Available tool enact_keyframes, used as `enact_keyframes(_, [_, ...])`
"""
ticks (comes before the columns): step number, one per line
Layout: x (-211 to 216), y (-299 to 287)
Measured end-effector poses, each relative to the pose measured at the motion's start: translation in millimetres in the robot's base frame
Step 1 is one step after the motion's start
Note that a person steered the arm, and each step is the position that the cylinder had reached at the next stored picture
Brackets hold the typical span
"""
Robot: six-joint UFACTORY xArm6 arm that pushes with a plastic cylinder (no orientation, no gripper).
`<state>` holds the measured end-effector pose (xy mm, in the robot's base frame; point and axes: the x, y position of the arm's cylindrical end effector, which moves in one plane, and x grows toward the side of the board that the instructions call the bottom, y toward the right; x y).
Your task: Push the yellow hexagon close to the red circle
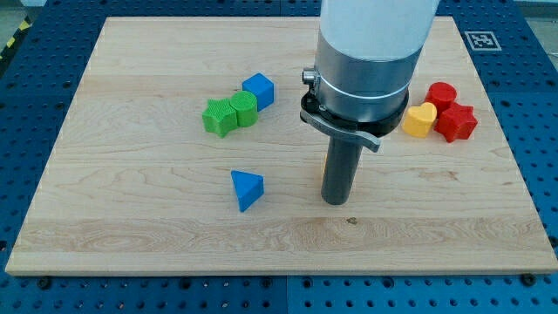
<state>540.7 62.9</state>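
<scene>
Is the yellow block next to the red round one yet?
Not yet. My tip is near the board's middle, right of the blue triangle. The yellow hexagon is hidden, probably behind my rod. The red circle waits far to the view's right beside a yellow heart, so more pushing is left.

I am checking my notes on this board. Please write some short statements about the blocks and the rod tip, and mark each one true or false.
1. My tip is on the view's right of the blue triangle. True.
2. The yellow hexagon is in plain sight. False: it does not show; the rod may hide it.
3. The yellow heart sits beside the red circle. True.
4. The blue cube lies alone near the view's bottom. False: it sits by the green blocks, in the upper half.
</scene>
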Motion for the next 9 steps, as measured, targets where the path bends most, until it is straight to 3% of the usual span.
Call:
enact_keyframes(4, [-1, 14])
enact_keyframes(6, [-43, 15])
enact_keyframes(9, [-58, -30])
